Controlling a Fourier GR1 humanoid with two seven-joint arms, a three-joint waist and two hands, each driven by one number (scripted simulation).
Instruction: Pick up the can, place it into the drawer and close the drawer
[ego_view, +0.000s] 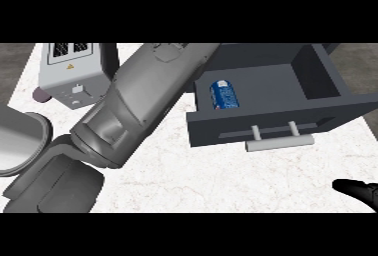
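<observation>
Can (224, 94): blue, white label, lying inside open drawer (325, 75); right hand (358, 190) fingers unclear.

the can (225, 95) is showing blue with white marks, the drawer (310, 107) dark grey with a pale handle (279, 142), the worktop (236, 180) white, faintly veined marble.

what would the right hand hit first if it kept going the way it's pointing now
Only the tip of the right hand shows at the lower right, aimed up and left. Bare counter comes first; further on that line probably the open drawer's front and handle, though height is unclear.
</observation>
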